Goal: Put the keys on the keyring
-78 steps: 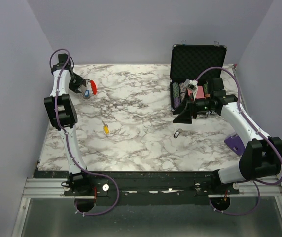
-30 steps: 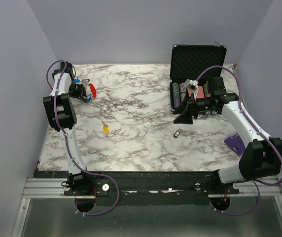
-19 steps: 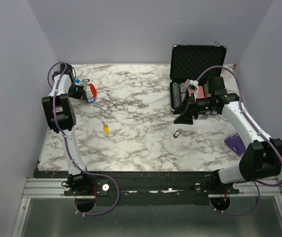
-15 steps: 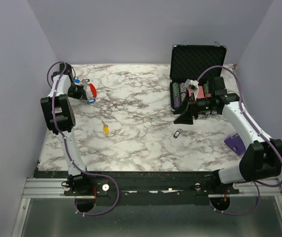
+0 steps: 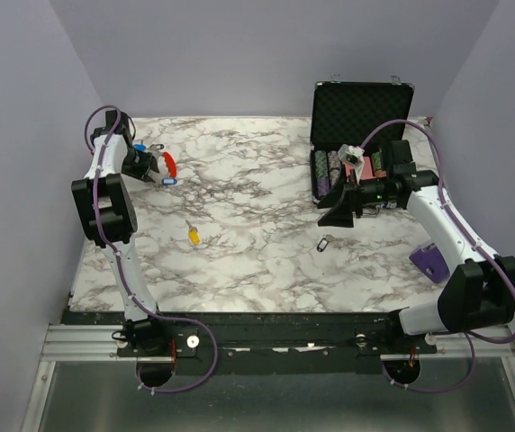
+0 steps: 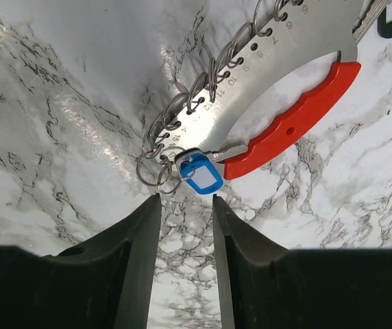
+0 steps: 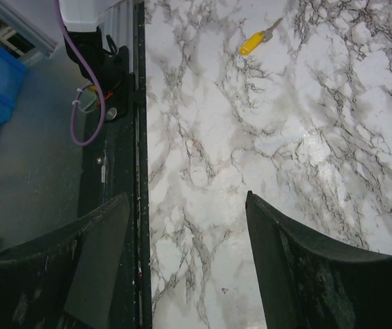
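1. The marbled white tabletop [image 5: 257, 270] holds everything. A black foam-lined carrying case [image 5: 362, 108] stands open at 2 o'clock.
2. The right claw [image 7: 188, 199] hangs just in front of that case, near 3 o'clock. Its fingers are spread wide with nothing between them, only bare marble underneath.
3. The left claw [image 6: 186, 200] is up at 10 o'clock. Its fingers are parted by a modest gap and grip nothing, and the tips point at the keyring without touching it.
4. The keyring, a silver crescent plate with a red curved plastic grip and a row of small wire rings [image 6: 278, 75], lies flat on the marble at 10 o'clock.
5. A blue-tagged key [image 6: 201, 175] sits by the end wire rings, its shaft against the red grip. I cannot tell whether it is threaded on or only lying there. A dark-tagged key [image 6: 388, 17] shows at the plate's other end, cut off by the frame.
6. A yellow-headed key [image 5: 192, 236] lies at 8 o'clock from the centre and a small dark-and-silver key [image 5: 324, 243] at 4 o'clock. Both are loose and well apart from the keyring.
7. From where I stand, the job looks well under way, with at least those two keys left to fetch and thread.
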Controlling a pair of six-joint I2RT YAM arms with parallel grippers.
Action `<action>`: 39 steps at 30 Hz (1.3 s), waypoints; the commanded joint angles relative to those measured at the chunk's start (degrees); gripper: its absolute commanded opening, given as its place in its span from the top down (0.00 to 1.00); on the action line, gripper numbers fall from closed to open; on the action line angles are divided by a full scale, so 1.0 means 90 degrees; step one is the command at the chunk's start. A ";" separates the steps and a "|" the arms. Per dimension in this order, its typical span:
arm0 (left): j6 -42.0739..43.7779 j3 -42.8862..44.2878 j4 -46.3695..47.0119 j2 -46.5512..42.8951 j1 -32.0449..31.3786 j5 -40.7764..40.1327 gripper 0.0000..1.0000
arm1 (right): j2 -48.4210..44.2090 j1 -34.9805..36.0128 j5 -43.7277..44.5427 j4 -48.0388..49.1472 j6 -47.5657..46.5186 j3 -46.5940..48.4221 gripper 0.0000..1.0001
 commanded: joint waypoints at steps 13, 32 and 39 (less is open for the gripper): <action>0.0616 0.1016 -0.0724 0.0454 -0.0052 0.0101 0.56 | -0.0171 0.0028 -0.0244 -0.0170 -0.0181 0.0218 0.23; 0.0442 0.1368 -0.0968 0.1011 -0.0472 -0.0504 0.55 | -0.0181 0.0028 -0.0205 -0.0395 -0.0396 0.0287 0.23; 0.0470 0.0938 -0.0626 0.0826 -0.0433 -0.0387 0.56 | -0.0171 0.0028 -0.0205 -0.0395 -0.0406 0.0297 0.23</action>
